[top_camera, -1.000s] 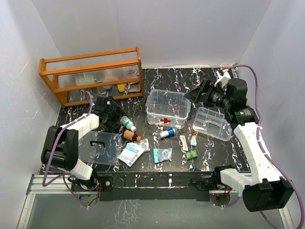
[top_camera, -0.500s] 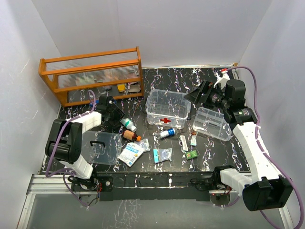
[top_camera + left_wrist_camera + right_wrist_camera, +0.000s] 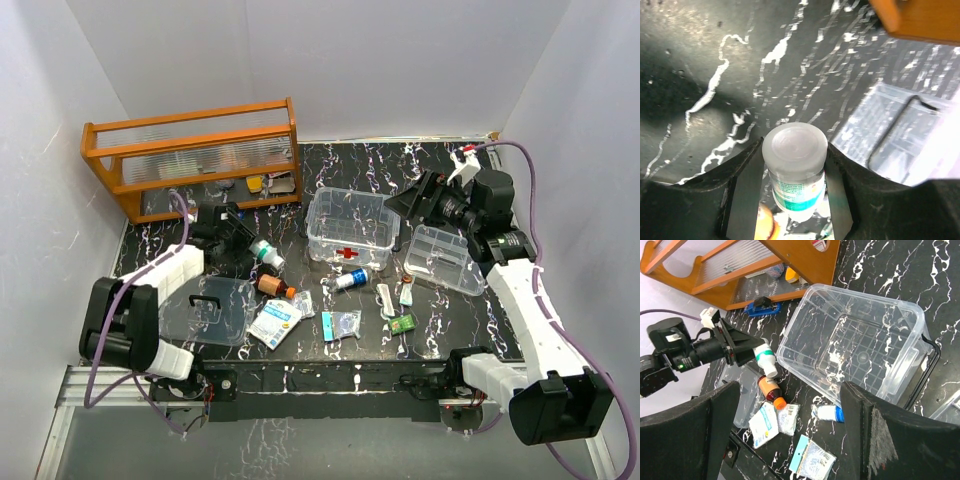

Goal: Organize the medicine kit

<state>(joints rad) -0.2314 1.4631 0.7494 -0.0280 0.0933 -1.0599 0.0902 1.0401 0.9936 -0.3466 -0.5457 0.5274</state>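
Left jaws pinch white bottle [image 3: 793, 170] | label blurred, unreadable

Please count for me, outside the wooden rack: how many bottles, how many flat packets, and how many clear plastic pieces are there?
Bottles: 3 (white bottle in the left gripper, amber bottle, blue-and-white bottle)
Flat packets: 3 (flat packets; small green box not counted)
Clear plastic pieces: 3 (medicine kit box, lid, divided tray)
Total: 9
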